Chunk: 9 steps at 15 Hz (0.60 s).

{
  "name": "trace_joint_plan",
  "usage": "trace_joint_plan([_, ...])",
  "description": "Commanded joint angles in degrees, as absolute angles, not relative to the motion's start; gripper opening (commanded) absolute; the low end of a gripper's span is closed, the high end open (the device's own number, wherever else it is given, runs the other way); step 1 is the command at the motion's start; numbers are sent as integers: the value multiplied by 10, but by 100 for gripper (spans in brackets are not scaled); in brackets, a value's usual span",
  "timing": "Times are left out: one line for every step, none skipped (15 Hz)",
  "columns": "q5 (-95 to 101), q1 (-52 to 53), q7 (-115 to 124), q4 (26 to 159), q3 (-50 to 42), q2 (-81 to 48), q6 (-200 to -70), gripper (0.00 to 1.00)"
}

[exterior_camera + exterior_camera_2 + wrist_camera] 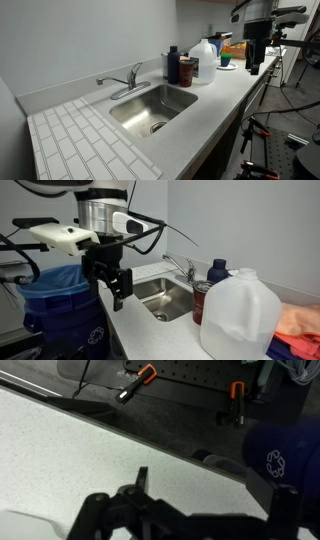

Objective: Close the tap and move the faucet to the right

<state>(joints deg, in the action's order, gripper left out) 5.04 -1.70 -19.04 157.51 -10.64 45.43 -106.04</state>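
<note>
The chrome faucet spout (pixel 112 81) juts out from the mixer base behind the steel sink (pixel 150 108), pointing toward the left in this view. It also shows in an exterior view (pixel 186 273). The short tap lever (pixel 135 69) tops the mixer body and shows small in an exterior view (pixel 169 257). My gripper (pixel 252 62) hangs over the far end of the counter, well away from the faucet. In an exterior view (pixel 116 286) and in the wrist view (pixel 213 484) its fingers are spread and hold nothing.
A dark bottle (pixel 172 64), a brown jar (pixel 187 70) and a white jug (pixel 205 54) stand beside the sink, between the gripper and the faucet. Cloths (pixel 232 50) lie beyond them. A blue recycling bin (pixel 60 310) stands by the counter edge. A tiled drainboard (pixel 80 140) lies near the sink.
</note>
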Motion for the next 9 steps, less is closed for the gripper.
trace_joint_plan([53,-20,-189,1574,-103,454,-1064,100])
trace_joint_plan([55,-20,-190,1574,-103,454,-1068,100])
trace_joint_plan([56,-20,-190,1574,-103,454,-1070,100])
trace_joint_plan([56,-20,-190,1574,-102,454,-1071,100])
trace_joint_plan([58,-21,-190,1574,-102,454,-1071,100])
trace_joint_plan([59,-21,-191,1574,-101,454,-1072,100])
trace_joint_plan([59,-21,-190,1574,-101,454,-1072,100])
trace_joint_plan([60,-22,-189,1574,-100,454,-1073,100])
trace_joint_plan([59,-23,-185,1574,-99,454,-1072,100])
